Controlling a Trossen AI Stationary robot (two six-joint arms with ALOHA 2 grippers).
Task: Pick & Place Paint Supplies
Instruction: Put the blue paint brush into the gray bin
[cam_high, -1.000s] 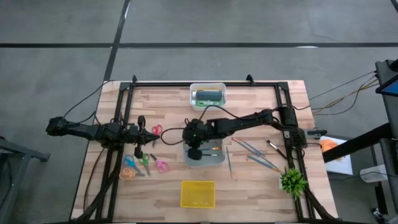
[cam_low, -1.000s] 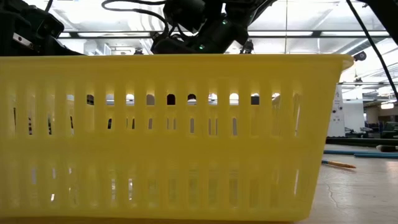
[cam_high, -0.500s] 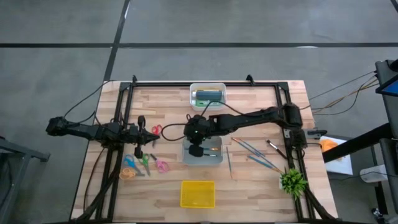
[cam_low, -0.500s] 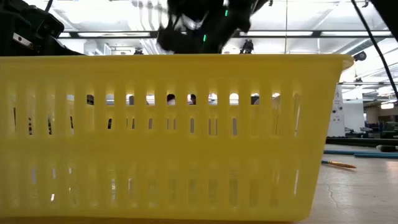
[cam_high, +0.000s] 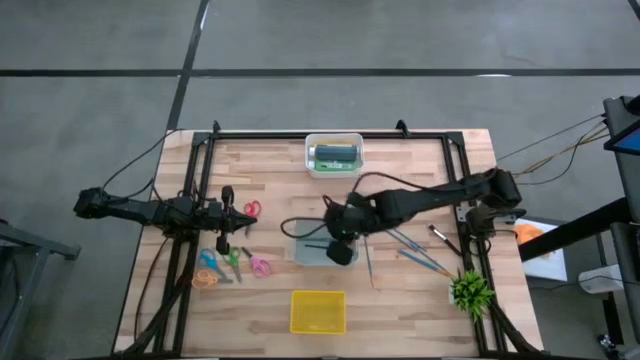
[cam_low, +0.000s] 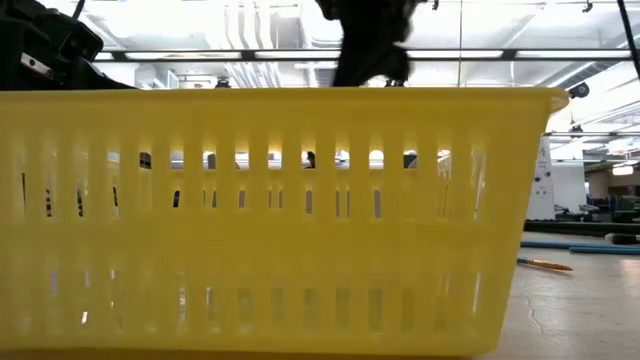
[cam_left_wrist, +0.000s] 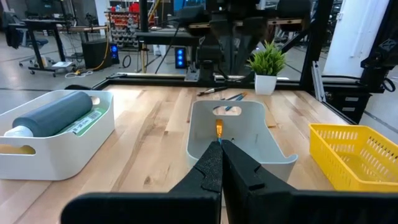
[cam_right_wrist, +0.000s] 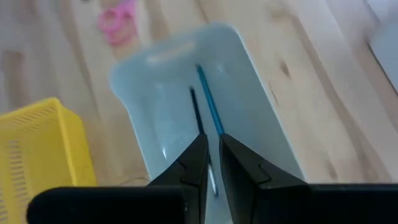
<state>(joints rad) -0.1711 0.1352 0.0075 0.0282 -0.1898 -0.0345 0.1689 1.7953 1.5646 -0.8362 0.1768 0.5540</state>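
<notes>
A pale grey bin (cam_high: 304, 251) stands mid-table. In it lie a blue-handled brush (cam_right_wrist: 208, 102) and a dark one. My right gripper (cam_high: 341, 251) hovers above the bin's right end, pointing steeply down, fingers shut (cam_right_wrist: 213, 155) with nothing between them. More brushes (cam_high: 405, 240) lie flat on the wood to its right. A dark tube (cam_left_wrist: 53, 115) lies in a white bin (cam_high: 334, 153) at the far edge. My left gripper (cam_high: 243, 222) rests shut (cam_left_wrist: 219, 149) at the table's left.
A yellow slotted basket (cam_high: 318, 311) sits near the front edge and fills the low view (cam_low: 270, 220). Coloured scissors (cam_high: 230, 262) lie at the left. A small green plant (cam_high: 470, 290) stands at the near right corner. Black frame rails border the table's sides.
My right gripper has risen out of the grey bin and swung toward the table's right edge, rolling as it went, fingers still shut. The brushes stay lying in the bin.
</notes>
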